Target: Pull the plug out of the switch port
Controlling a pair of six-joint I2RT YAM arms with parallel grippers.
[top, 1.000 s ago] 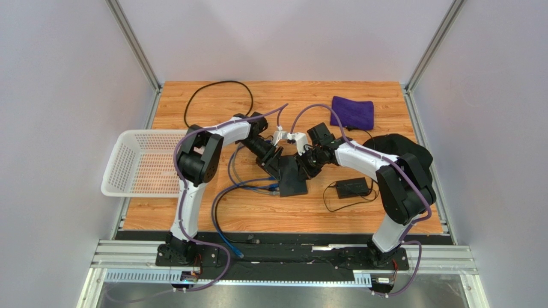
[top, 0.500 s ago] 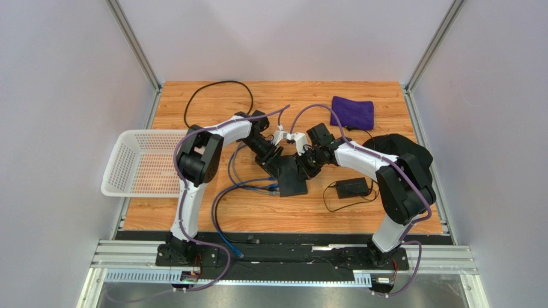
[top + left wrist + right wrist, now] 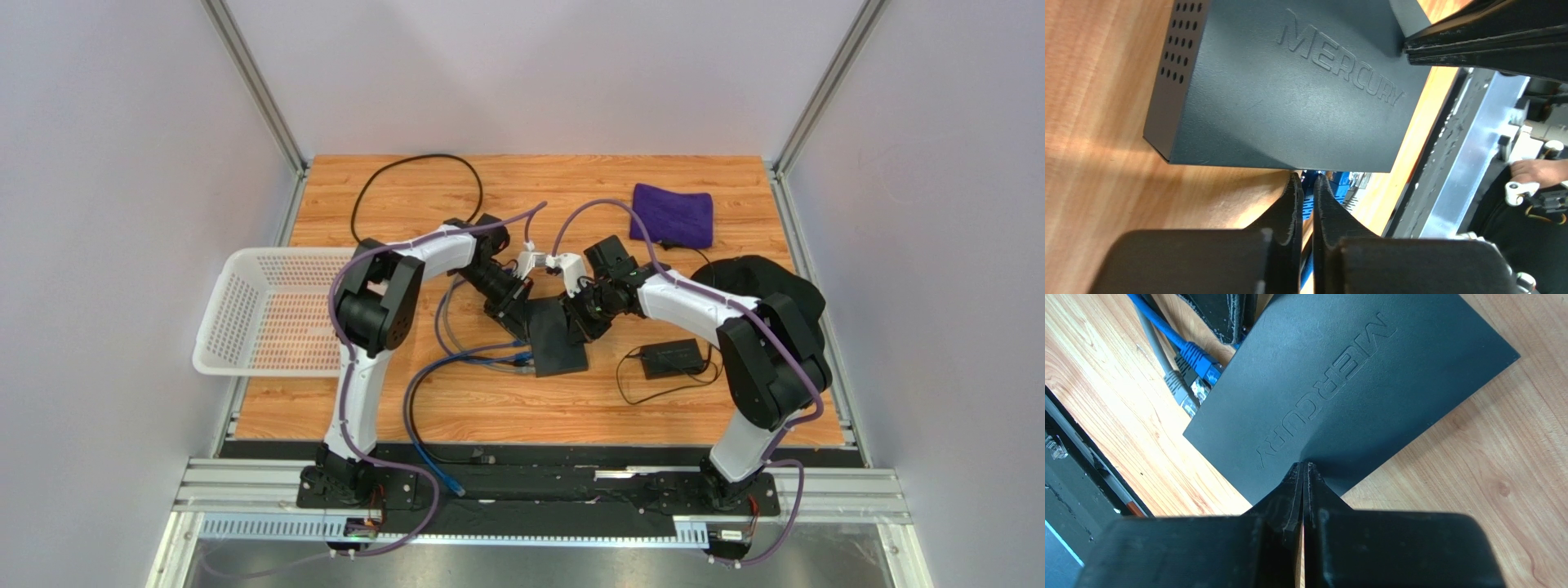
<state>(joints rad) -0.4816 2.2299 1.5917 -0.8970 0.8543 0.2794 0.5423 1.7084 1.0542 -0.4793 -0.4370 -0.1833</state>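
status. switch [image 3: 558, 339] lies flat at mid-table [image 3: 687, 410], a little toward the near edge, port side toward the table's left edge. blue plug [image 3: 1201, 358] and grey plug [image 3: 1184, 397] sit with a black plug between them.

r. gripper [image 3: 1304, 467]: fingers fully together, tips pressed on the switch lid close to one corner. acts as a hold-down, not a grip.

l. gripper [image 3: 1307, 182]: fingers narrow, only a thin slit between them, tips at the port edge w/ blue showing in the slit. cannot tell whether plug body, cable or nothing is pinched.

fault risks (judgement):
1. latch not pressed. if the clip tab is not squeezed, a pull drags the whole switch instead of freeing the plug.
2. hold-down slip. r. tips bear on the smooth lid at one spot only; a hard pull may slide or pivot the switch under them.
3. grip on cable, not plug. pull force then strains the cable, and the fingers may slide along it.
4. wrong plug. another blue plug is just beside the blue one; an offset grip may catch both.
5. arm clash. both wrists work close together over the switch; a pull path toward the r. arm risks contact.
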